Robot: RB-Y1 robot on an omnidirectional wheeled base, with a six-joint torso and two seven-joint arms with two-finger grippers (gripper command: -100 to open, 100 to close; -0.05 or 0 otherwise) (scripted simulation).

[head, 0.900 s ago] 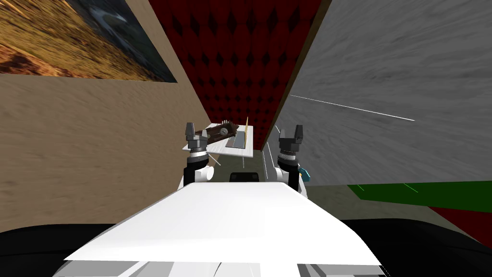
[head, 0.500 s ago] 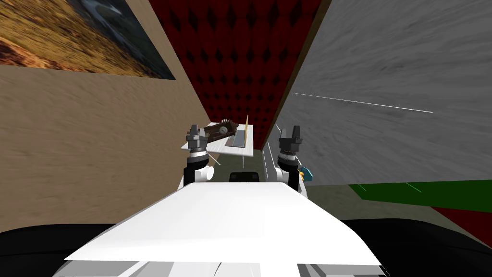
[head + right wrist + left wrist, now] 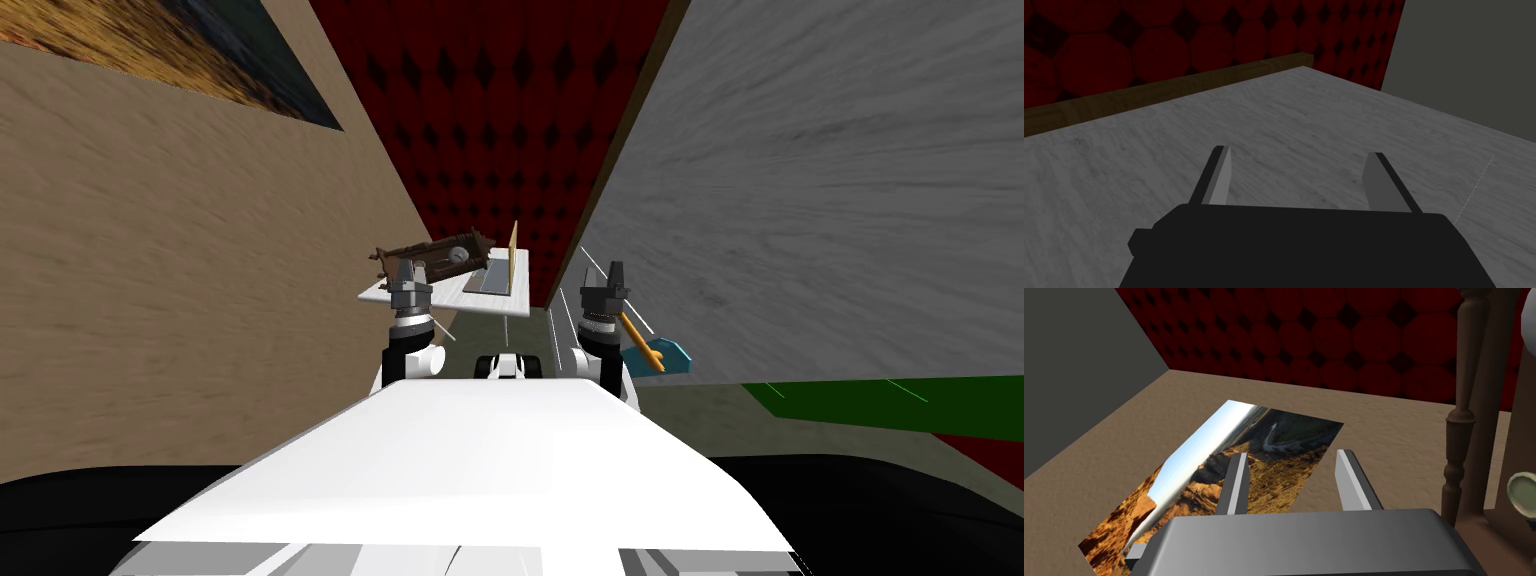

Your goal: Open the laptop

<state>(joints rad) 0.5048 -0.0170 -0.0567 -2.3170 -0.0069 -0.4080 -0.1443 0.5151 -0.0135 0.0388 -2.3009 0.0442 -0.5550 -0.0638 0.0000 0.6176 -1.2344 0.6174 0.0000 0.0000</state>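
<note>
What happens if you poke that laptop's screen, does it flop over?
The laptop has a thin lid standing upright, so a poke would probably swing it on its hinge rather than bend it. Its flat base lies low on the table, so it likely slides rather than tips.

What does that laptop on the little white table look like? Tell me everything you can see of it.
The laptop rests on the small white table, at its right side near the red padded wall. Its flat grey base has a darker patch. The thin tan lid stands about upright along the base's right edge, seen edge-on, so it looks already open; its screen is hidden. A brown wooden clock lies close on its left; contact is unclear.
</note>
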